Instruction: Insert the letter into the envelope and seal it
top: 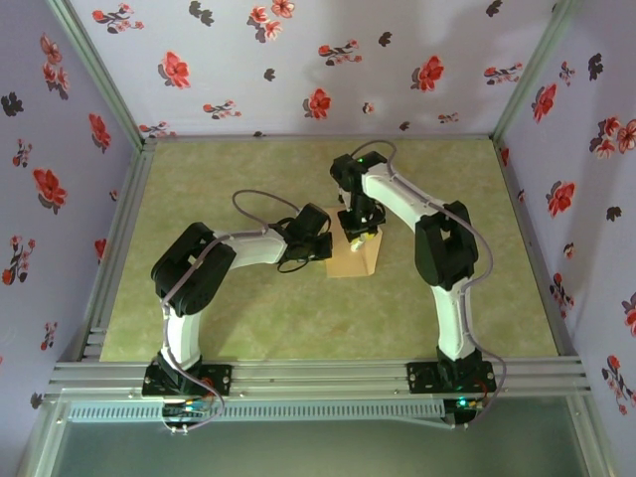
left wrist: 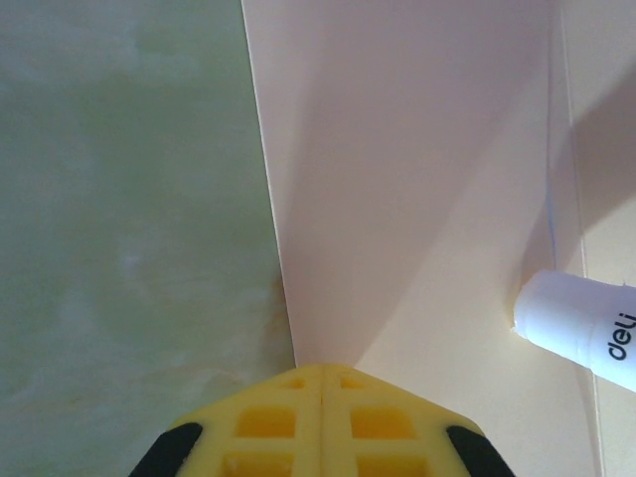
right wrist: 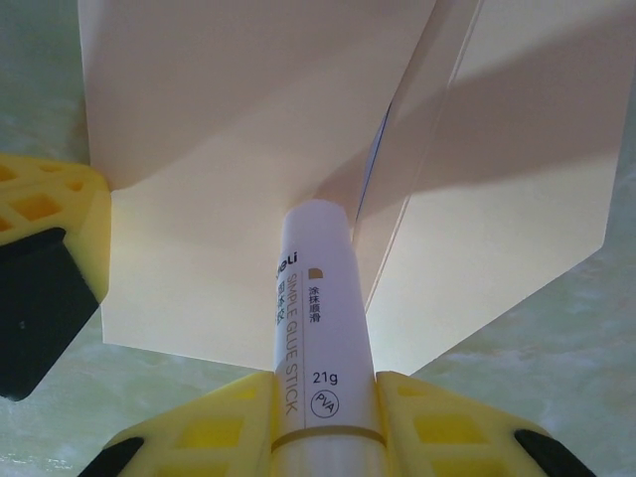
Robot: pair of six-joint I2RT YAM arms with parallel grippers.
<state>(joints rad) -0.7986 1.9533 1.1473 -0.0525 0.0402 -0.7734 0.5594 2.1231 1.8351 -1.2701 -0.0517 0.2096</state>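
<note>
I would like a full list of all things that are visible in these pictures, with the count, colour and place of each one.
envelope: one, tan, lying near the middle of the table.
glue stick: one, white, its tip on the envelope.
letter: one, showing just a thin blue edge, apparently inside the envelope.
table: one, mottled green, under everything.
walls: three, pale lilac with red and dark flowers, around the table.
metal frame: one, silver, along the near edge.
left arm: one, black and white, near left.
right arm: one, black and white, near right.
left pincer: one, yellow and black, shut, at the envelope's edge.
right pincer: one, yellow and black, shut on the glue stick.
</note>
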